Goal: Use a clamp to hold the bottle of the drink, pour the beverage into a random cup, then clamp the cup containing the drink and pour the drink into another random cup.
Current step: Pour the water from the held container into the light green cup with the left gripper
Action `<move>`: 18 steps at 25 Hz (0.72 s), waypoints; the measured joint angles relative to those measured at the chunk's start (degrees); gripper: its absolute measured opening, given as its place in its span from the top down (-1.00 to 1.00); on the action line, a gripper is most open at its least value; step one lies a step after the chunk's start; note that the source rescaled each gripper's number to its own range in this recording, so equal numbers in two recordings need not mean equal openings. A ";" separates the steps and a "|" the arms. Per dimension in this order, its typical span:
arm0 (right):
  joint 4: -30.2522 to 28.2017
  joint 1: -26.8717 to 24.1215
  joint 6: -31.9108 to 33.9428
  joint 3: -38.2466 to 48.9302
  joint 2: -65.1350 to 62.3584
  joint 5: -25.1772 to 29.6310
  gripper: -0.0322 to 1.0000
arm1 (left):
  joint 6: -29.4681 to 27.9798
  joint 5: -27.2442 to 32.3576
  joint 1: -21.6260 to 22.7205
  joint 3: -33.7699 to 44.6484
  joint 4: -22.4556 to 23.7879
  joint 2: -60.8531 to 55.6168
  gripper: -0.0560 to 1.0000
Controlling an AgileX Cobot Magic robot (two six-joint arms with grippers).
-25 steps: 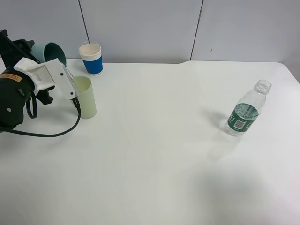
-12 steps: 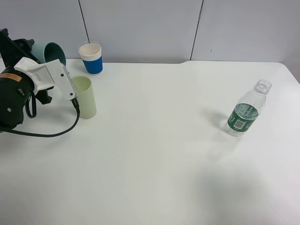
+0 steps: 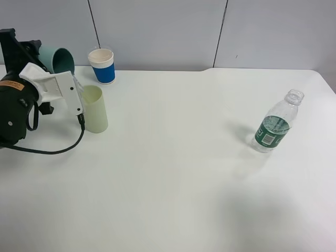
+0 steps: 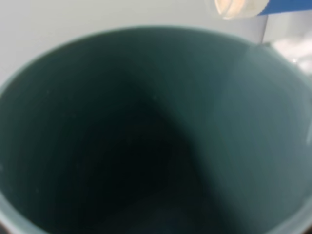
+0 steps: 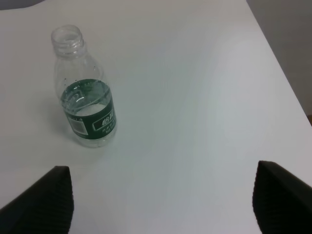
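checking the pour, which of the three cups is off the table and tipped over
The teal cup, held tilted in the left gripper above the pale yellow-green tumbler. The tumbler and the blue-and-white paper cup both stand upright on the table.

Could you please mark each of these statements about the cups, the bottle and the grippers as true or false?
1. The bottle stands upright with no cap on. True.
2. The teal cup stands upright on the table. False: the left gripper holds it raised and tilted on its side.
3. The pale yellow-green tumbler stands upright near the paper cup. True.
4. The right gripper grips the bottle. False: its fingers stand apart with nothing between them, short of the bottle.
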 joint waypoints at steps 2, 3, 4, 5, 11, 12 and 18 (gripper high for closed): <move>0.00 0.00 0.00 0.00 0.00 0.00 0.08 | 1.00 -0.13 0.00 0.00 0.05 0.00 0.83; 0.00 0.00 0.00 0.00 0.00 0.00 0.08 | 1.57 -0.20 0.00 0.00 0.05 0.00 0.83; 0.00 0.00 0.00 0.00 0.00 0.00 0.08 | 1.96 -0.23 0.00 0.00 0.17 0.00 0.83; 0.00 0.00 0.00 0.00 0.00 0.00 0.08 | 2.15 -0.23 0.00 0.00 0.42 0.00 0.83; 0.00 0.00 0.00 0.00 0.00 0.00 0.08 | 2.88 -0.27 0.00 0.00 2.77 0.00 0.83; 0.00 0.00 0.00 0.00 0.00 0.00 0.08 | 3.43 -0.27 0.00 0.00 3.12 0.00 0.83; 0.00 0.00 0.00 0.00 0.00 0.00 0.08 | 5.11 -0.27 0.00 0.00 6.11 0.00 0.83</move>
